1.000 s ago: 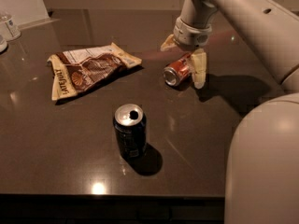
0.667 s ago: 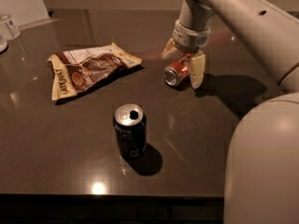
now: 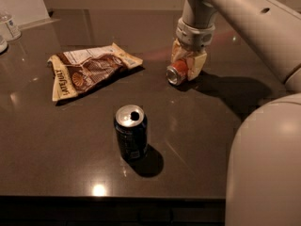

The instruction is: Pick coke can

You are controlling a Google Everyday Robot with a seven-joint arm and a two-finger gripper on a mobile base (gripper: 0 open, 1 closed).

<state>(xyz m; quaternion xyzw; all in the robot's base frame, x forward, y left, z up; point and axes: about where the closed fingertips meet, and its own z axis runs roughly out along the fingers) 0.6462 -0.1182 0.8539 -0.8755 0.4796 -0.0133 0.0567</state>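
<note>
A dark, glossy counter point(image 3: 61, 140) fills the camera view, with a pale wall behind it. An opened dark can point(image 3: 131, 134) stands upright near the front edge, and I place everything else from it. Beyond it and to the left lies a crumpled Late July snack bag point(image 3: 87, 69). Beyond it and to the right lies the coke can point(image 3: 177, 73), on its side with its silver end facing the camera.

My fingers point(image 3: 198, 64) come down from above and are closing around the coke can, one pad on each flank. I judge the grasp not yet made and the lift not yet done, since the can appears to rest on the counter.

My fingers cover most of the can's red body, so I cannot see its lettering. My own pale body point(image 3: 265, 164) blocks the counter's right corner. A clear container point(image 3: 9, 25) at the far left is cut off.
</note>
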